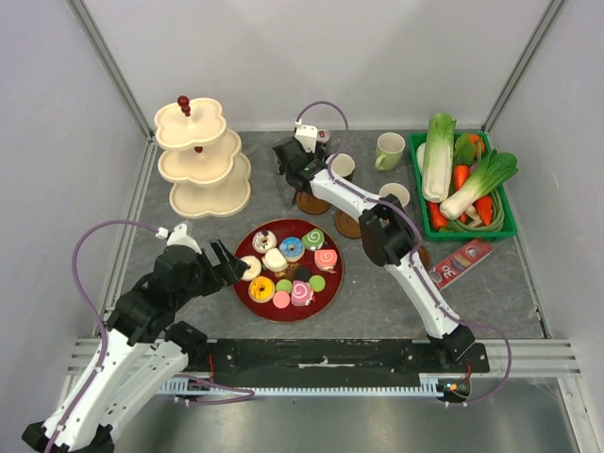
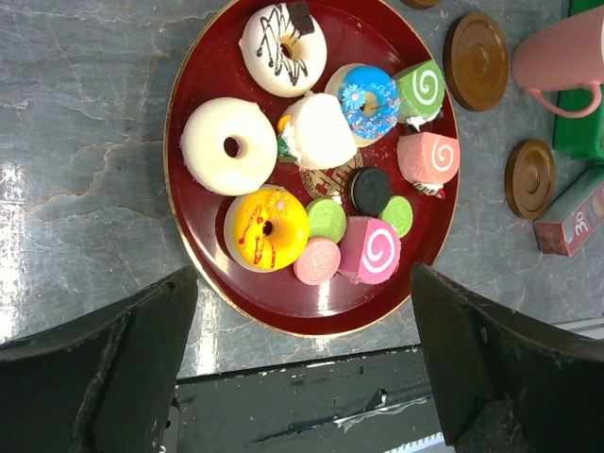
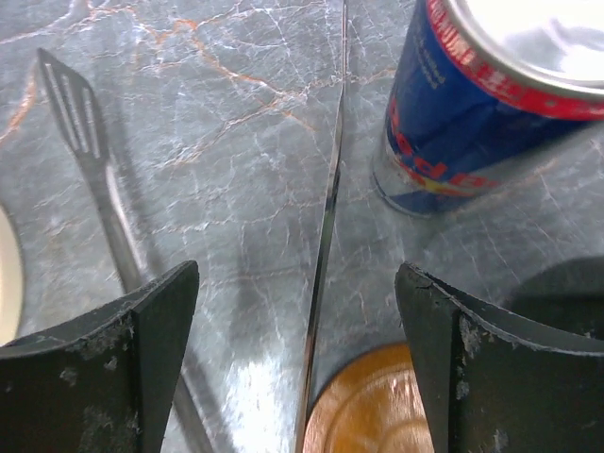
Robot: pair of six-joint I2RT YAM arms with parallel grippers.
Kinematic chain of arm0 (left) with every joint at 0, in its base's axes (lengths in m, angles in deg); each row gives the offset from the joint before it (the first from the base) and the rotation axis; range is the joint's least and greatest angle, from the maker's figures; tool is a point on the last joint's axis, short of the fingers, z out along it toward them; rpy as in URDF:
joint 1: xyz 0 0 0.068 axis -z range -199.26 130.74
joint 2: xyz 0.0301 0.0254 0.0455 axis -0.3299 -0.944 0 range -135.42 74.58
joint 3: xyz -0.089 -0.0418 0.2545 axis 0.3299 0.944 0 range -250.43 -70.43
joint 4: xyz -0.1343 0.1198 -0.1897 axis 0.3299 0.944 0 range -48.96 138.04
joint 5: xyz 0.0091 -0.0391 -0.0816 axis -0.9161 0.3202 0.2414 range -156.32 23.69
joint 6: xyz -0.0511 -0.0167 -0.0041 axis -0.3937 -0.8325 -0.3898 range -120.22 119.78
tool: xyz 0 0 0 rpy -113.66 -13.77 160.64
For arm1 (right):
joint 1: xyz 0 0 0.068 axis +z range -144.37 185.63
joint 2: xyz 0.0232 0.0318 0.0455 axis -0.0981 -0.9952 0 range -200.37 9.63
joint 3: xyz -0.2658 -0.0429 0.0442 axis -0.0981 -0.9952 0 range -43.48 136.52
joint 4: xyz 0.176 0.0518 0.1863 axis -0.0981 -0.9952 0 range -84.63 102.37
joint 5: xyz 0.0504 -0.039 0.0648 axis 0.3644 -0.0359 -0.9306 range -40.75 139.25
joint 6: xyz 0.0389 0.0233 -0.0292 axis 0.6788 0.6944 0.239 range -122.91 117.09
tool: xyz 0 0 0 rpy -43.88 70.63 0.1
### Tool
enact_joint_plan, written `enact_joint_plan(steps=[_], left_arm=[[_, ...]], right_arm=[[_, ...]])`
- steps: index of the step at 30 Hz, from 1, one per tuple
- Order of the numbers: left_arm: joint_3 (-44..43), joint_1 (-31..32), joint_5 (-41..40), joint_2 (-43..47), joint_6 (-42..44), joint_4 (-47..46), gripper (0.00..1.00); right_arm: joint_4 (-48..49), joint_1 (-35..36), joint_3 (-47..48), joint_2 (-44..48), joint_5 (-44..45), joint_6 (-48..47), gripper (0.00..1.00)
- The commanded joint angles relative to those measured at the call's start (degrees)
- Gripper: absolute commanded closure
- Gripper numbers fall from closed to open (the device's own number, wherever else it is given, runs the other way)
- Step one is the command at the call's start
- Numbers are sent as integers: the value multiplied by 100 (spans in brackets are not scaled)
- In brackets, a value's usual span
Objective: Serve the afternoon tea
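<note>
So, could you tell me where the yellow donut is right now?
In the top view, the yellow donut lies on the near-left part of the red plate. The white donut is just behind it and a pink macaron is on its right.

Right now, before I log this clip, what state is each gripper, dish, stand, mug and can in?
left gripper: open, empty, poised by the red plate.
right gripper: open, empty, near the can.
red plate: loaded with pastries.
tiered stand: upright, all tiers bare.
can: upright.
pale green mug: upright.
pink mug: upright.
green crate: full of vegetables.
</note>
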State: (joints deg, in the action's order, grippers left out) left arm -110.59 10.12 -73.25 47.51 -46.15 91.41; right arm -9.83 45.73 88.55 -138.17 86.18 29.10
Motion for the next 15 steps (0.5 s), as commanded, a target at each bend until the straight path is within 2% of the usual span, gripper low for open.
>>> enact_joint_plan(steps=[1,9,15], left_arm=[[35,6,43,53,163,-238,1],[43,6,35,97,172,-264,1],[35,6,43,158,172,-264,1]], right_arm=[[673,-2,490,-406,-28,-300,9],[769,-186,482,-635,-159,77,16],[585,-204,490,-688,-291,139,28]])
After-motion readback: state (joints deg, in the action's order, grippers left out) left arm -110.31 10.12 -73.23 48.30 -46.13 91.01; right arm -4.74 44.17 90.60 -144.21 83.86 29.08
